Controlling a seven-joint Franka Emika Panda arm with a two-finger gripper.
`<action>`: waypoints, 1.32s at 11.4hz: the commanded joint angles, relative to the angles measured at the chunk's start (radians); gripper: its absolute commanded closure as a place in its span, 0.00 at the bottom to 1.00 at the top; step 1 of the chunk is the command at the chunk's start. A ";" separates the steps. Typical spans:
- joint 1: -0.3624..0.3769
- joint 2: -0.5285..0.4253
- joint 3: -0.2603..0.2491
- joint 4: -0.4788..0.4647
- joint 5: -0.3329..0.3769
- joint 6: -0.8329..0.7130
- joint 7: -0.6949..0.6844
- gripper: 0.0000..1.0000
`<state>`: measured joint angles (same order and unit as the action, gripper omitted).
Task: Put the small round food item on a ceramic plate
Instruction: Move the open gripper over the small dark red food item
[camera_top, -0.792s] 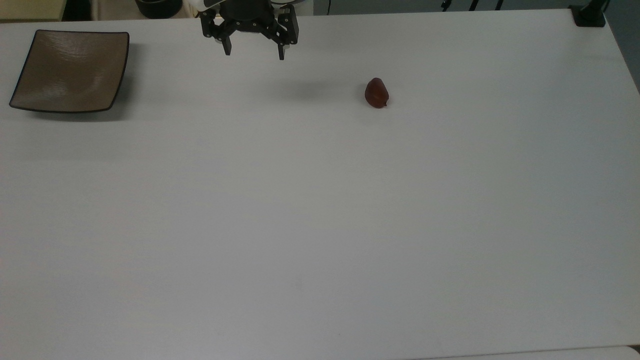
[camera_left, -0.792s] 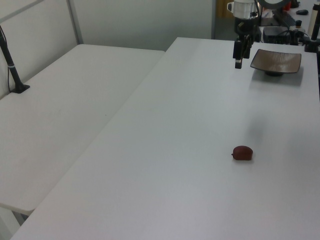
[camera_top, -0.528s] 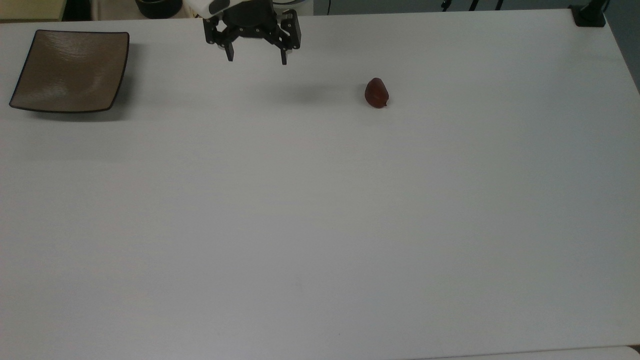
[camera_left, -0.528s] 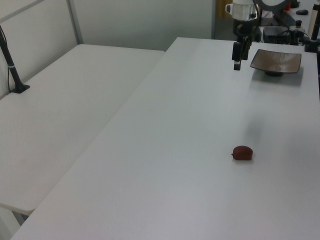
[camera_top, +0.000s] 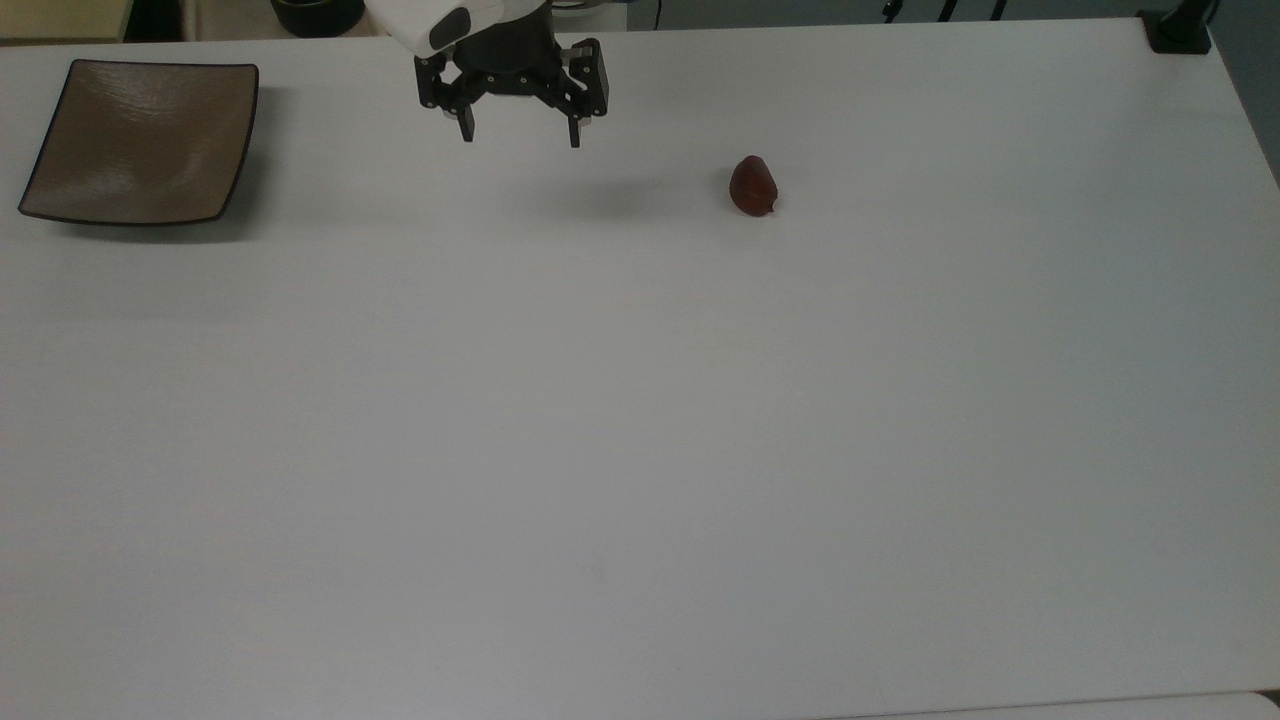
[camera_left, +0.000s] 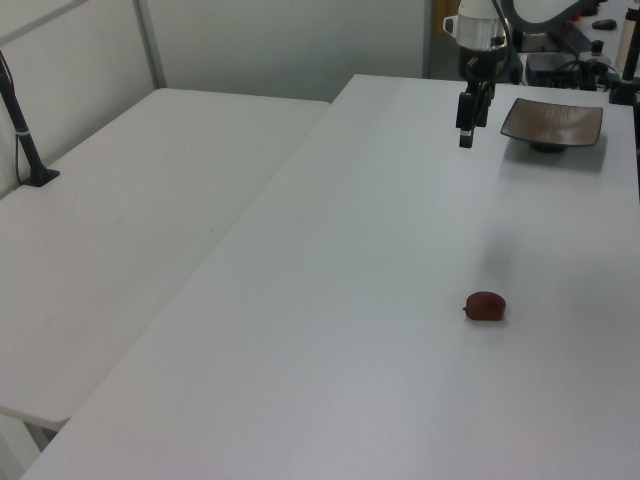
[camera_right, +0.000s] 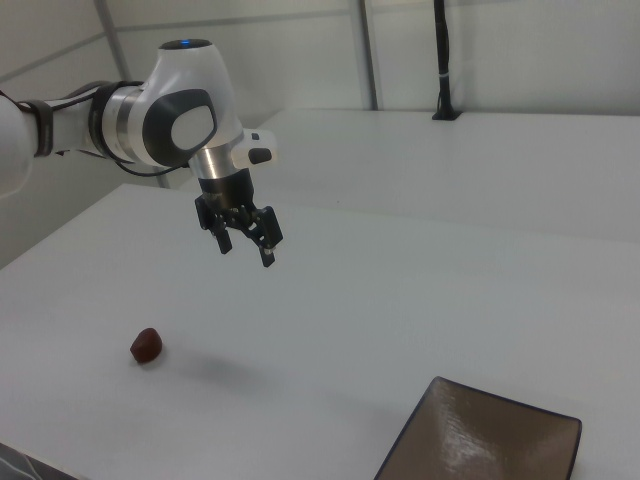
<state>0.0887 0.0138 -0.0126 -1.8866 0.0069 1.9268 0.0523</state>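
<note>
- Top view: the approach step, by my reading; nothing grasped yet. The hand (camera_top: 520, 138) hangs above the white counter (camera_top: 640, 450) near its far edge, fingers spread wide, nothing between them, touching nothing. Its shadow falls on the counter between hand and food.
- Top view: the small round food item (camera_top: 753, 186) lies bare on the counter, toward the top view's right of the hand and apart from it, pointed end toward the lower right. The ceramic plate (camera_top: 140, 140) sits at the top view's far left corner, empty, well apart from the food, with the hand in between.
- Left view: the hand (camera_left: 466, 130) is well above the counter (camera_left: 350, 300), fingers pointing down, just to the left view's left of the plate (camera_left: 553, 124). The food item (camera_left: 485, 306) rests much nearer the camera.
- Right view: the hand (camera_right: 245, 243) hangs under the white arm (camera_right: 150, 120), fingers wide apart and empty. The food item (camera_right: 147, 345) lies at the right view's lower left; the plate (camera_right: 480, 445) at lower right.
- Next move, as I judge it: carry the hand over the food, lower until the fingers straddle it, close across its narrower width. The rounded shape may roll or slip if pinched off-centre.
</note>
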 joint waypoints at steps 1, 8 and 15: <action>0.008 -0.005 0.042 -0.089 0.021 0.115 -0.015 0.00; 0.083 -0.049 0.103 -0.206 0.047 0.136 -0.012 0.00; 0.121 0.029 0.236 -0.249 0.087 0.173 -0.005 0.00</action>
<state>0.2016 0.0036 0.2047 -2.1132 0.0701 2.0357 0.0516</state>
